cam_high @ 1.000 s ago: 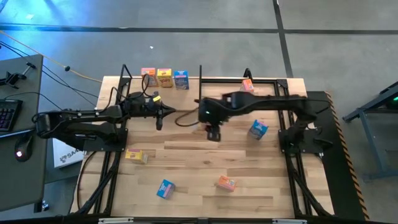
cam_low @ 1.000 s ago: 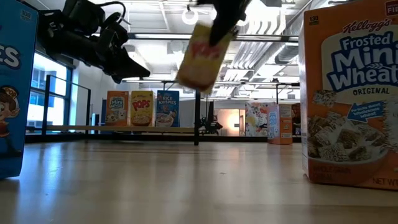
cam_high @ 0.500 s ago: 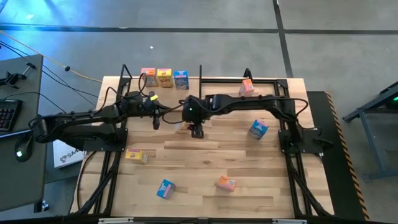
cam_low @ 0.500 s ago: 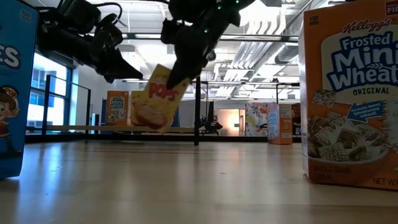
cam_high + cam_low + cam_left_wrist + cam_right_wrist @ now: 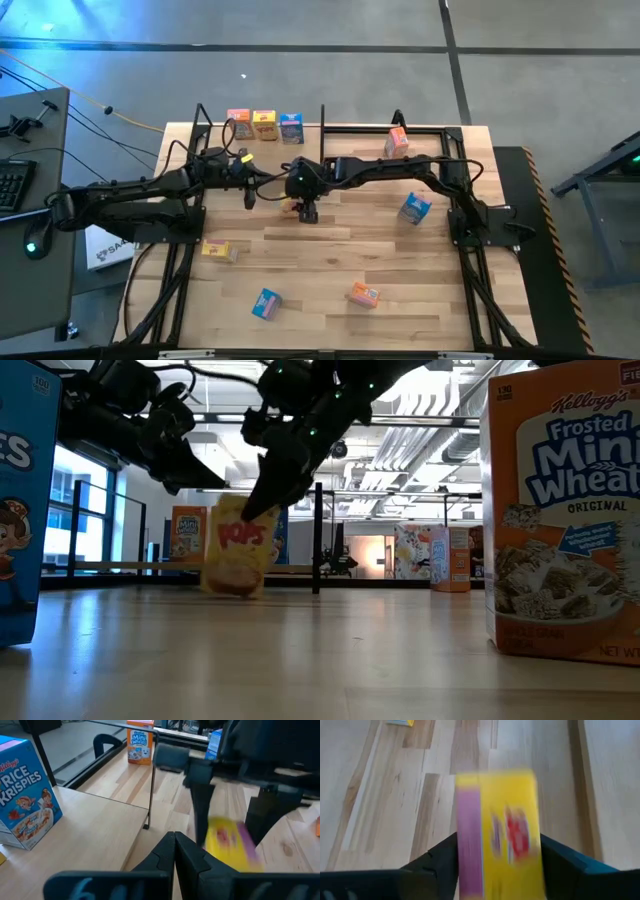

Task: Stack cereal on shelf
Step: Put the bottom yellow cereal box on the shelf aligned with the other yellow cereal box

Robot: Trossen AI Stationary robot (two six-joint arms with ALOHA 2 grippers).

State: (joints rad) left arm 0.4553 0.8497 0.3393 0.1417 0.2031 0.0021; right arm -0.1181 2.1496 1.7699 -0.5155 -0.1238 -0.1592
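A yellow cereal box (image 5: pixel 497 830) stands tilted just above or on the table (image 5: pixel 330 250), in front of the shelf (image 5: pixel 100 820). My right gripper (image 5: pixel 306 212) reaches down over it, open, with a finger on each side of the box's upper part (image 5: pixel 255 510). The box is smeared between the sharp fingers. My left gripper (image 5: pixel 252 197) hovers shut, just left of it. An orange-pink (image 5: pixel 238 120), a yellow (image 5: pixel 264 123) and a blue box (image 5: pixel 291 127) stand upright on the shelf board at the far left. My right gripper comes at the yellow box's top end from above, slanting down, one finger (image 5: pixel 445 857) beside each narrow side. I cannot tell whether the fingers still touch it, nor whether its lower corner (image 5: pixel 232 592) is on the table.
Loose boxes lie on the table: blue (image 5: pixel 414 208) at the right, yellow (image 5: pixel 220 250) at the left, blue (image 5: pixel 266 303) and orange (image 5: pixel 364 294) near the front. Another orange box (image 5: pixel 397 140) stands at the far right. Black shelf posts (image 5: pixel 322 115) rise along the far edge.
My right gripper has come down and toward the table's left with the yellow box. The box has dropped from well above the table to just at its surface, still tilted, close to my left gripper.
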